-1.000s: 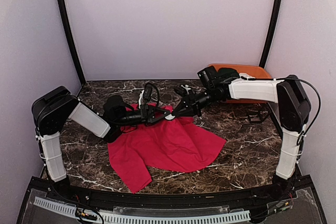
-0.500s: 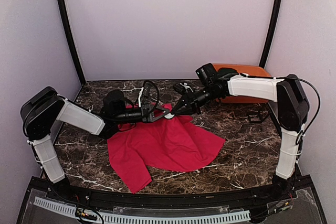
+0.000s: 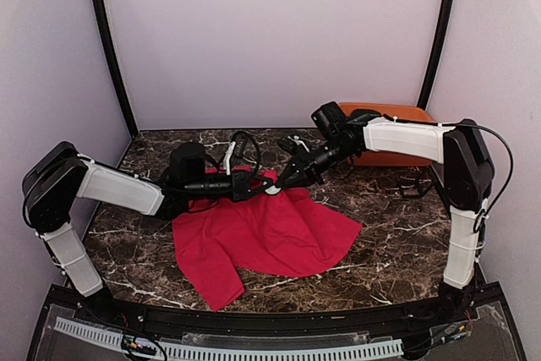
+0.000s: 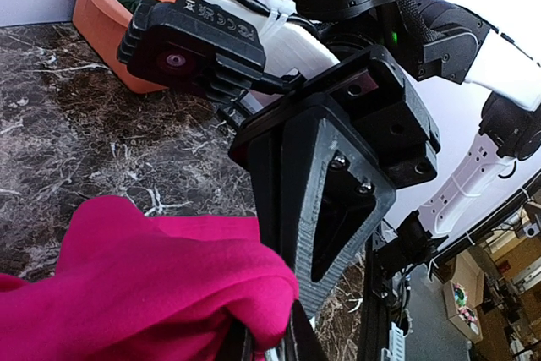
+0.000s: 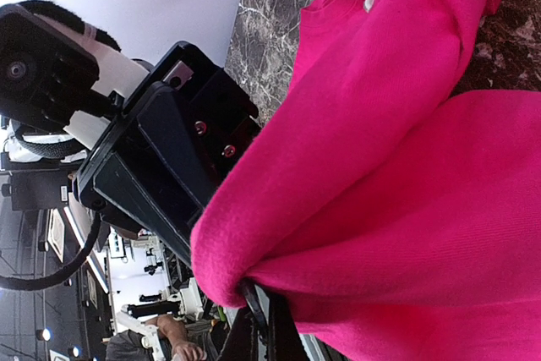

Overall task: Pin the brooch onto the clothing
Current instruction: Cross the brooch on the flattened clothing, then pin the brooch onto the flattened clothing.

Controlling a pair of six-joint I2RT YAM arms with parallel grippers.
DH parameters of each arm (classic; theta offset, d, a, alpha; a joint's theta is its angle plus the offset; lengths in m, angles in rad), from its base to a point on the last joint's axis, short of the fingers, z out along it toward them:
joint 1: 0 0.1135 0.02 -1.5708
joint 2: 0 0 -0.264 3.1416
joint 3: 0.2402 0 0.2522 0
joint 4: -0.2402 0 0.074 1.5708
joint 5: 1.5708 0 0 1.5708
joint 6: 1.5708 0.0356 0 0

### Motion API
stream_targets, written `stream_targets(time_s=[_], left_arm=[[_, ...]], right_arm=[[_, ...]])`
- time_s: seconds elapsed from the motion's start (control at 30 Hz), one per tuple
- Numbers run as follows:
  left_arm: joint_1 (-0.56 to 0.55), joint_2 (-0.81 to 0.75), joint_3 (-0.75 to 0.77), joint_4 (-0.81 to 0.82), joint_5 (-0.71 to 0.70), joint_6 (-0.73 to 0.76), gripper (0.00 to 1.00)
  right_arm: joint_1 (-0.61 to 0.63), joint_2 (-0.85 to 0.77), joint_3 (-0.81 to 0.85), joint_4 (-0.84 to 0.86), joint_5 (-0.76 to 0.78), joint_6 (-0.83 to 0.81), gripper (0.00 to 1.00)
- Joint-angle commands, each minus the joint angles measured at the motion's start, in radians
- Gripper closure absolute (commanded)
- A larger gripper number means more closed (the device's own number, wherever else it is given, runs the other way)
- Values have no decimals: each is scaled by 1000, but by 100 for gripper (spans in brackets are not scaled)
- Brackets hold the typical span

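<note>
Two black two-finger grippers met over the far edge of the cloth. The left gripper (image 3: 252, 185) was almost closed, its fingers (image 4: 325, 209) pinching a raised fold of the red short-sleeved T-shirt (image 3: 270, 234). The right gripper (image 3: 277, 182) was fully closed, and its wrist view showed a bunched ridge of the same cloth caught at its tips. Just between them a small white piece (image 3: 272, 189) sat against the fabric. It may have been the brooch, but it was too small to tell. The T-shirt lay spread on the dark marble-patterned table (image 3: 397, 234), left of centre, its far end lifted by both arms. An orange plastic tub (image 3: 397, 112) stood well apart at the far right.

By these views, the pinning itself was in hand: the cloth was gathered and no fastening was evident yet. The next move would call for one gripper to hold the fold taut while the other worked the pin through and closed it.
</note>
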Motion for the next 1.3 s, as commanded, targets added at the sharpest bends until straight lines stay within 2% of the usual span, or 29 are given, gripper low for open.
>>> stream_targets(time_s=[0.0, 0.07, 0.3, 0.5, 0.83, 1.1, 1.27], left_arm=[[-58, -52, 9, -135, 8, 169, 99], [-58, -59, 4, -145, -6, 180, 99], [-59, -83, -11, -152, -31, 203, 82], [-57, -114, -16, -196, -59, 242, 74], [-55, -152, -44, -163, -109, 230, 70], [-7, -134, -93, 29, -31, 89, 68], [-1, -116, -84, 40, 6, 56, 67]], right_arm=[[-2, 11, 60, 9, 36, 45, 100], [-1, 12, 66, 0, 41, 43, 100], [-7, 20, 87, -60, 88, 5, 100], [-12, 22, 90, -85, 113, -20, 100], [-12, 17, 84, -98, 124, -55, 100], [-10, -8, 50, -97, 146, -105, 100], [-2, -30, 38, -97, 149, -151, 100]])
